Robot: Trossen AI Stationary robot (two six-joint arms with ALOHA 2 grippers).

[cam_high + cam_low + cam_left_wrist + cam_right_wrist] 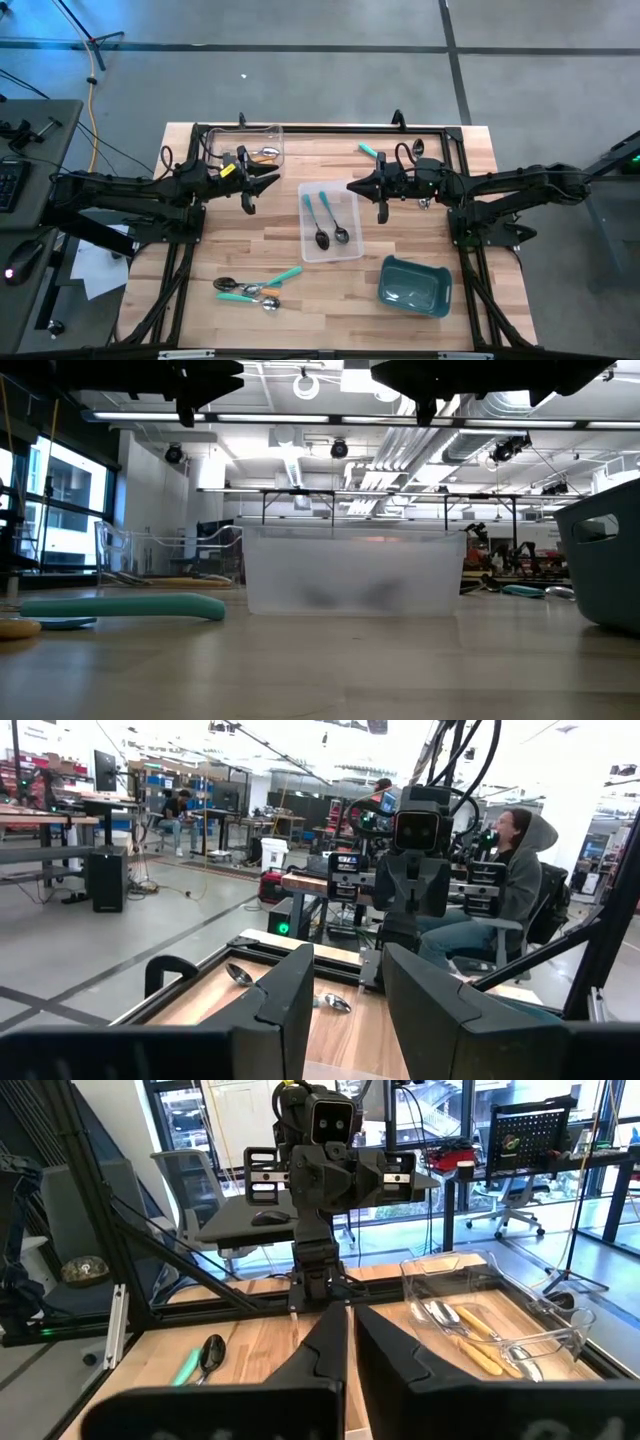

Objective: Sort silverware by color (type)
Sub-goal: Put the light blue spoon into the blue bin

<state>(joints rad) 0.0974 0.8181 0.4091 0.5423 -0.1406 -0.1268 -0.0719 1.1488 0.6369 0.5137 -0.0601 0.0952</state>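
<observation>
Two teal-blue-handled spoons (pixel 328 222) lie in a clear tray (pixel 352 250) at the table's middle. Orange-handled spoons (pixel 480 1335) lie in a second clear tray (pixel 245 145) at the far left. Several teal and green-handled spoons (pixel 252 288) lie loose near the front left, and two more (pixel 370 150) (pixel 415 147) lie by the far edge. My left gripper (pixel 268 181) hangs open above the table, beside the far-left tray, with nothing between its fingers (pixel 285 995). My right gripper (pixel 352 187) hangs shut above the middle tray's far right corner, holding nothing.
A teal bin (pixel 413 285) stands at the front right. A black frame (pixel 330 128) runs along the table's far edge. Bare wood lies between the middle tray and the loose spoons. People sit at desks in the room beyond the table.
</observation>
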